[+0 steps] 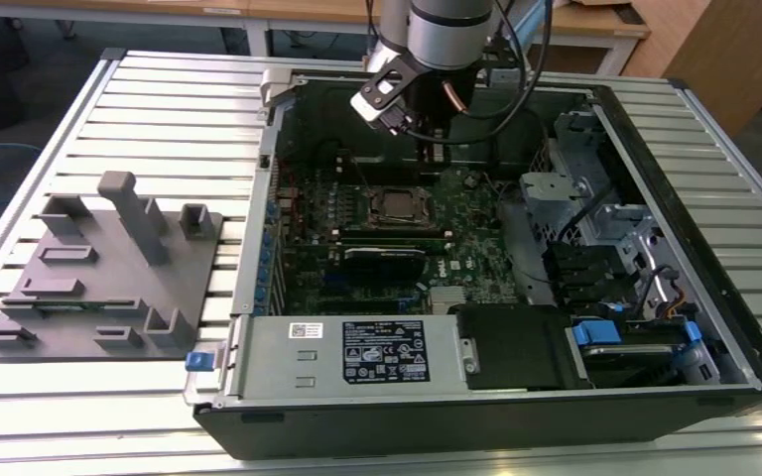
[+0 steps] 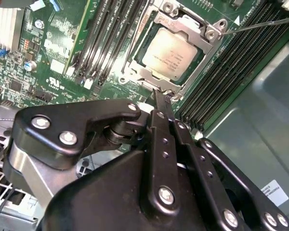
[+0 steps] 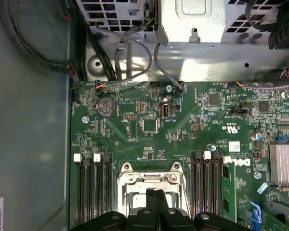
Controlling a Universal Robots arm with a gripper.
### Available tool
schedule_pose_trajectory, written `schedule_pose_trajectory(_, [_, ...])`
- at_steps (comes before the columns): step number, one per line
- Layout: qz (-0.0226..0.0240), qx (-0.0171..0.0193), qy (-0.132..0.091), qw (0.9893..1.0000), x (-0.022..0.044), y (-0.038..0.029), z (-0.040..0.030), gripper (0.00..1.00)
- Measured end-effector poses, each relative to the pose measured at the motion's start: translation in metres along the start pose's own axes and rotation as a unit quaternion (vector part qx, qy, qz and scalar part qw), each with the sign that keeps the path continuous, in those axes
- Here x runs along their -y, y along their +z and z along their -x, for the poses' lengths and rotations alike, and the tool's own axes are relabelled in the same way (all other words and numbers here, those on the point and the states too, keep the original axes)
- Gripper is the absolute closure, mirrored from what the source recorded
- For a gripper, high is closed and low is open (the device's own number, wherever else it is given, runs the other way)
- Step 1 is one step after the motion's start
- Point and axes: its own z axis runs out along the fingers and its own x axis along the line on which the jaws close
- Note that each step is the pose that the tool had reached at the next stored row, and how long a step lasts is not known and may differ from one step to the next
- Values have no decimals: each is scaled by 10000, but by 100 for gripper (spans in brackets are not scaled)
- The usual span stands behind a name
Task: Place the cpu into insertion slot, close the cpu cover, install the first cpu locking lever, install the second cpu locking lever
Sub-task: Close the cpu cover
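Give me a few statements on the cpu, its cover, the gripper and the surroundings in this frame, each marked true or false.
1. The cpu lies flat with the cpu cover down over its edges. True.
2. The gripper holds the cpu between its fingers. False: the fingers are shut together with nothing seen between them, and their tips are at the cover's edge.
3. The grey fixture lies at the exterior view's right of the computer case. False: it lies at the exterior view's left of the case.
4. Long memory slots run on both sides of the cpu. True.
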Motion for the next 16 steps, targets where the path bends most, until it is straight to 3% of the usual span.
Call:
schedule_pose_trajectory(7, [-310,10,-6,9995,1,14,0,89])
schedule_pose_trajectory(16, [-313,9,-5,9995,12,39,0,89])
